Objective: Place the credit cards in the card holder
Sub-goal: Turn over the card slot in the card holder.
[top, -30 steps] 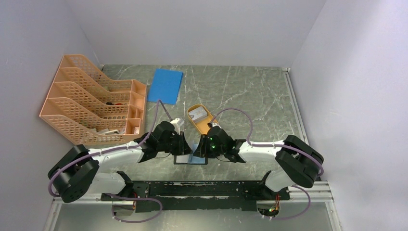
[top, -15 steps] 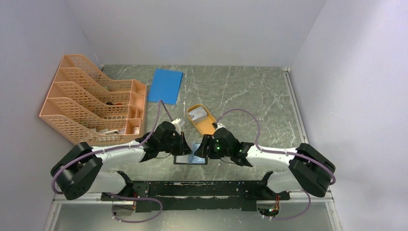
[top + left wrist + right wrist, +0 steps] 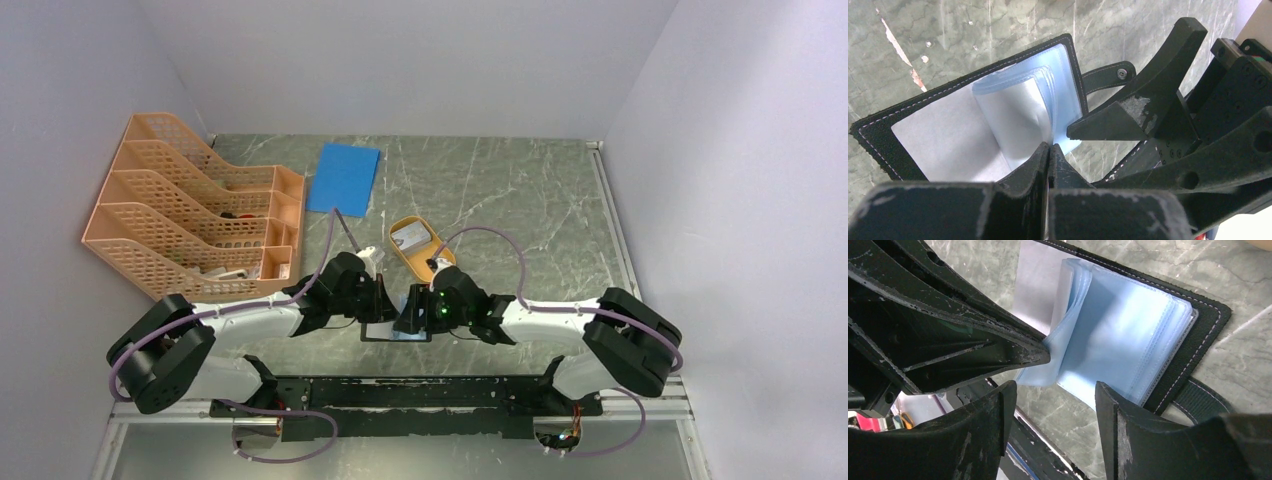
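The black card holder (image 3: 385, 331) lies open on the table between both arms, its bluish clear pockets (image 3: 1128, 325) fanned up. My left gripper (image 3: 1049, 148) is shut, pinching a raised plastic pocket (image 3: 1018, 107) near the spine. My right gripper (image 3: 1055, 390) is open just over the near edge of the right-hand pockets, with nothing between its fingers (image 3: 1110, 405). In the top view the left gripper (image 3: 380, 305) and right gripper (image 3: 412, 312) almost touch above the holder. A pale credit card (image 3: 407, 237) rests in the orange oval dish (image 3: 428, 262) behind them.
An orange mesh file rack (image 3: 190, 225) stands at the left. A large blue flat sheet (image 3: 344, 178) lies at the back. White walls close in the table on three sides. The holder's snap strap (image 3: 1108, 75) sticks out toward the right arm.
The left gripper has closed on the pocket. The right gripper has opened wider and risen slightly.
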